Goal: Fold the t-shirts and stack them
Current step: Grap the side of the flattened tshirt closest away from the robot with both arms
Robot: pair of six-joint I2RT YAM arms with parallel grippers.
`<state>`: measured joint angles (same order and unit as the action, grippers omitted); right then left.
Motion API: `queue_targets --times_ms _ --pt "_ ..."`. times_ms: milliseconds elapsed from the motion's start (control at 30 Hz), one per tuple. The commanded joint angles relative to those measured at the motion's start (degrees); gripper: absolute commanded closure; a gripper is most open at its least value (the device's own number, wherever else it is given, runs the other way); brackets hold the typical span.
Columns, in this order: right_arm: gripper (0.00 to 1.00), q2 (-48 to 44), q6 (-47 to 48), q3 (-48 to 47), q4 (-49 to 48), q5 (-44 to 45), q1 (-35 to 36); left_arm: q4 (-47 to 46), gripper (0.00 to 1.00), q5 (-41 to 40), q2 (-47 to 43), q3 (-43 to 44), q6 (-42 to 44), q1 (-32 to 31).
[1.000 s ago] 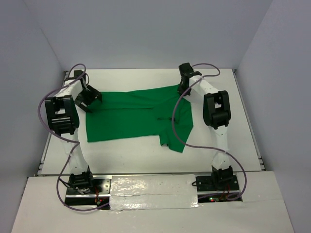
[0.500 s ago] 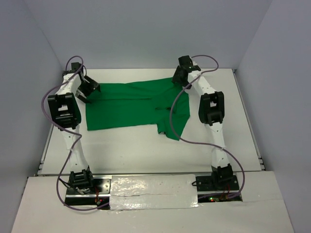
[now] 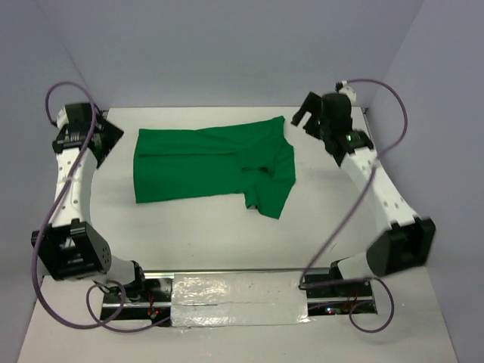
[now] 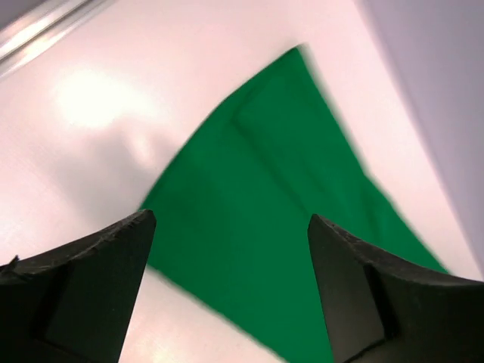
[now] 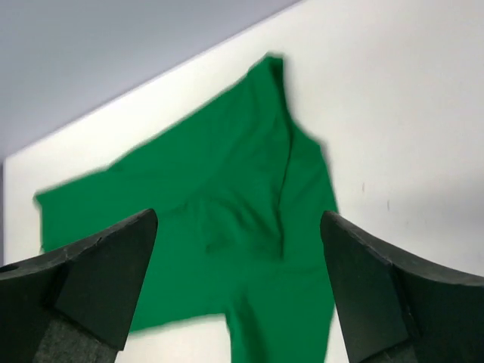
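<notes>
Green cloth, one t-shirt (image 3: 212, 166), lies flat on the far half of the white table (image 3: 227, 234), midway between the left and right edges, partly folded. One sleeve points toward the near edge on its right side. Left gripper (image 3: 104, 138) sits by the far-left corner, clear of the shirt, jaws apart and holding nothing. Right gripper (image 3: 307, 118) hangs near the far-right corner, also clear of the cloth, jaws apart and holding nothing.
</notes>
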<state>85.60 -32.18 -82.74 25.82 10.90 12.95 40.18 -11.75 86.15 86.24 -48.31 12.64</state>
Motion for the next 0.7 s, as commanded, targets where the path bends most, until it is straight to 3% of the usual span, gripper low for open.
queue_targets --times_ms 0,133,300,500,667 --pt "0.06 -7.4 -2.7 19.1 -6.0 -2.8 4.7 -2.0 0.06 0.7 -3.1 -20.0 -2.1 2.7" --pt "0.07 -11.2 -6.3 31.3 -5.3 -1.7 9.0 -5.9 0.09 3.3 -4.7 -30.4 -2.9 3.4" --pt "0.1 -18.7 -12.1 45.9 -9.9 -5.9 10.3 -10.2 0.13 6.0 -1.6 -35.9 -4.3 3.4" --pt "0.13 -20.6 -16.6 54.9 -13.7 -9.0 10.5 -14.3 0.17 5.9 1.7 -38.1 -6.9 3.4" --pt "0.23 -16.1 -19.6 58.0 -19.0 -10.6 11.5 -17.7 0.29 7.3 5.0 -39.1 -8.8 3.5"
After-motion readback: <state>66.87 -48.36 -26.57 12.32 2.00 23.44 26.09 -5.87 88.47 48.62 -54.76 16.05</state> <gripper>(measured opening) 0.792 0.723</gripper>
